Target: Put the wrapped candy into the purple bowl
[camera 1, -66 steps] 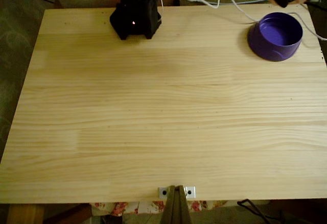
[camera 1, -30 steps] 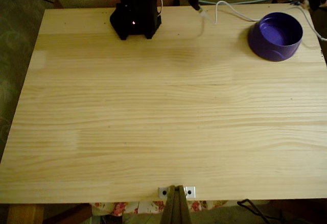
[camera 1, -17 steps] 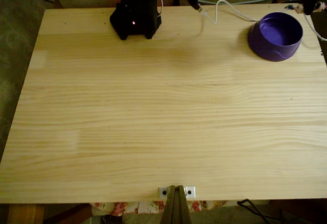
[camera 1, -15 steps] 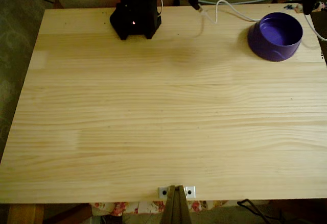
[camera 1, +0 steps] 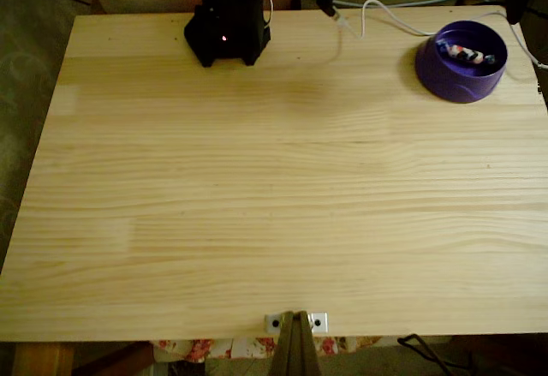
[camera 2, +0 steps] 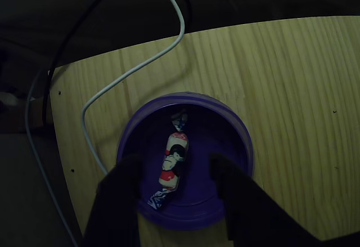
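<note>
Wrapped candy point(camera 2: 171, 168) lies inside purple bowl point(camera 2: 239, 140), at surface point(camera 1: 274, 179) far right corner in fixed view. Gripper point(camera 2: 175, 171) above bowl, fingers point(camera 2: 126, 185) apart, empty.

The fixed view is evenly and warmly lit from above, the table point(camera 1: 282, 179) bright, its grain soft rather than crisp; a faint shadow lies on the wood near the cable point(camera 1: 377, 8); the bowl point(camera 1: 445, 80) throws a small dark shadow to its left; the corners past the table fall dim. The other view is far darker, with heavy vignetting at top and left; the table edge bows from lens distortion; the gripper point(camera 2: 174, 174) is a near-black, unfocused silhouette; the candy point(camera 2: 171, 165) stays fairly sharp.
</note>
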Robot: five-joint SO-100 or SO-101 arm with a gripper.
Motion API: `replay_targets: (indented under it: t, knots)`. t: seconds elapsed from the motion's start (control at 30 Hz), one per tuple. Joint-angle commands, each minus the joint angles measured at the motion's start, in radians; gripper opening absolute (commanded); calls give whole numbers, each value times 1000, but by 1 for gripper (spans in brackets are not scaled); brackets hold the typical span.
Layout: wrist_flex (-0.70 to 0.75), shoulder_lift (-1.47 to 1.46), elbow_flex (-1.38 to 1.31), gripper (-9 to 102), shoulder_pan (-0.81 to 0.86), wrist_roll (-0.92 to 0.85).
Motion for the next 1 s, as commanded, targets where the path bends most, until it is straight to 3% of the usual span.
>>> replay_targets:
  t: [0.0, 0.17, 0.53, 0.77, 0.97]
  knots:
    - [5, 64, -75, 6, -5, 5]
    - [14, 103, -75, 0, 0, -2]
    - [60, 195, -9, 0, 91, 31]
    - [48, 331, 166, -1, 270, 114]
    - [-89, 558, 419, -1, 499, 143]
